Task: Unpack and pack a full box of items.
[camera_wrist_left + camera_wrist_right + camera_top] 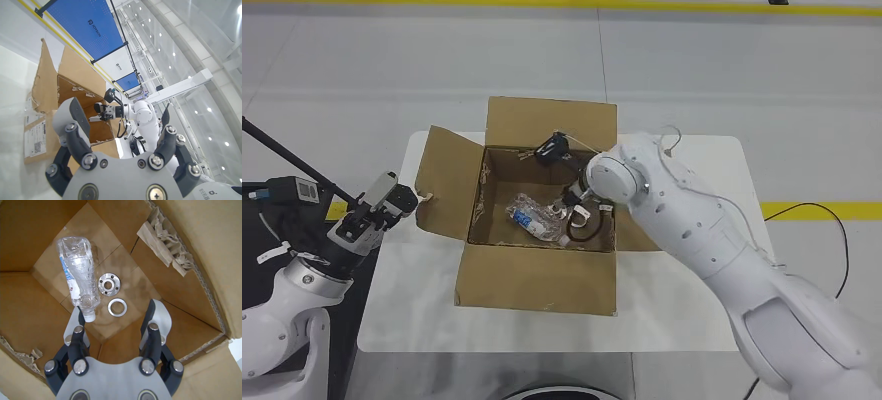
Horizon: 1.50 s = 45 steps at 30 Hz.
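An open cardboard box (532,275) stands on the white table (402,310). On its floor lie a crumpled clear plastic bottle (78,275) (535,218), a metal flange disc (109,284) with bolt holes and a plain metal ring (117,307). My right gripper (115,308) (572,208) hangs open inside the box, just above the ring, with the bottle's cap beside one finger (81,317). Nothing is between its fingers. My left gripper (121,111) (392,195) is open and empty, off the table's left side, facing the box's left flap (447,180).
The box's flaps are folded out on all sides; torn cardboard (166,251) hangs from one inner wall. A black stand (287,155) and a dark unit (287,195) sit left of the table. Bare table surface (682,310) lies right of and in front of the box.
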Available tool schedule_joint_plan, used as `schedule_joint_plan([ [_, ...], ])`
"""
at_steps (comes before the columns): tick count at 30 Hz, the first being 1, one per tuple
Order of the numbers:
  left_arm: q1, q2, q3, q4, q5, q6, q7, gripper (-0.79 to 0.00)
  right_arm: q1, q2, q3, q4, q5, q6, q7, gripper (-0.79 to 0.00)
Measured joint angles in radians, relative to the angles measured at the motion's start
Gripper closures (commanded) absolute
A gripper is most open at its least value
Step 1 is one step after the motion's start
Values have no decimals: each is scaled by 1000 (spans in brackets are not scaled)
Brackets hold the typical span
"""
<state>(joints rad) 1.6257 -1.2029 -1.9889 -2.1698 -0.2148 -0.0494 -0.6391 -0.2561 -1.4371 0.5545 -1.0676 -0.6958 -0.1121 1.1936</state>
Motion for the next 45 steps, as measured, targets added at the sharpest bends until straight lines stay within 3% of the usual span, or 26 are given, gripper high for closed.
schedule_joint_plan([
  [3, 0, 0, 1, 0, 0, 0, 1, -785, 10, -18, -15, 51, 12, -8, -4, -431],
  [9, 5, 2, 32, -9, 24, 6, 17, -785, 29, -52, -49, 132, 15, -9, 20, -391],
  [30, 8, 8, 61, -15, 13, 36, 79, -785, 70, -175, -128, 389, 12, -13, 32, -326],
  [45, 8, 9, 61, -15, 12, 36, 80, -785, 84, -241, -137, 537, 2, -21, -2, -268],
])
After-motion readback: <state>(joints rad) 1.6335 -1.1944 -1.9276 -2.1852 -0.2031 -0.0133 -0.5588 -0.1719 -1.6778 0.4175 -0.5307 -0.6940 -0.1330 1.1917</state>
